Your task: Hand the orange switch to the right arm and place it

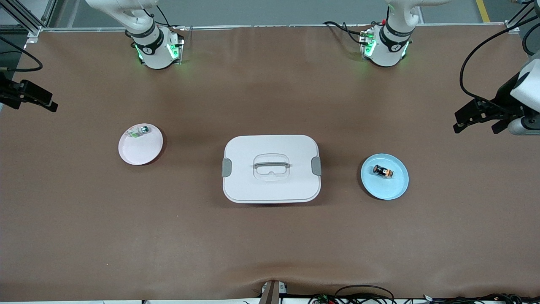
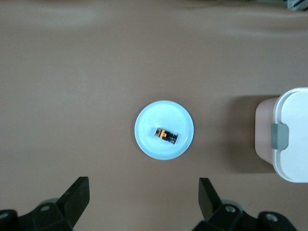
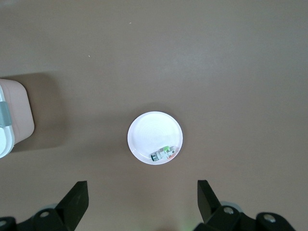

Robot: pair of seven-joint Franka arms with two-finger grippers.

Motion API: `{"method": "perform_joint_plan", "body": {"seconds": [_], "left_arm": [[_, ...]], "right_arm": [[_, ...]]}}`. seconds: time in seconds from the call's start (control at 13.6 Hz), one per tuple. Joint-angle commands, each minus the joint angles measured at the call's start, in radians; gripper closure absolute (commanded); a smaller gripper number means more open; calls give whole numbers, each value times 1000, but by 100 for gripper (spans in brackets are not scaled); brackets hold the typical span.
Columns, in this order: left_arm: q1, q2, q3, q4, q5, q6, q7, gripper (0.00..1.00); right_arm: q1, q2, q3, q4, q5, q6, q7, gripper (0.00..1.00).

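Lidded white box [image 1: 271, 169] sits mid-table between 2 plates; orange switch [image 1: 382, 171] lies untouched on blue plate [image 1: 394, 190], left gripper [image 2: 143, 204] high above, wide, ready to descend; right gripper [image 3: 142, 204] waits wide over white plate [image 3: 149, 132].

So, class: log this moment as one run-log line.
orange switch: on blue plate, untouched | left gripper: open, high over that plate | right gripper: open, over pink plate | transfer: not begun

We see a matt brown desk [image 1: 84, 219], a smooth white plastic box [image 1: 271, 185] with grey clips, a glossy-looking blue plate [image 1: 394, 188], and black matt tool fingers [image 2: 77, 197].
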Motion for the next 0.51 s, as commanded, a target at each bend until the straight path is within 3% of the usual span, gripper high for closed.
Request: {"method": "perform_joint_plan", "body": {"seconds": [0.0,0.29,0.44], "left_arm": [[1,25,-13,12,-3,-26,-2,0],[3,74,-36,-33,-10,-20,-6,0],[7,82,-51,-98,-9,45,-2,0]], "right_arm": [[-10,-3,5,12,3,-3,-4,0],[-10,-3,5,27,4,-2,-6,0],[-8,-2,6,27,3,8,-4,0]]}}
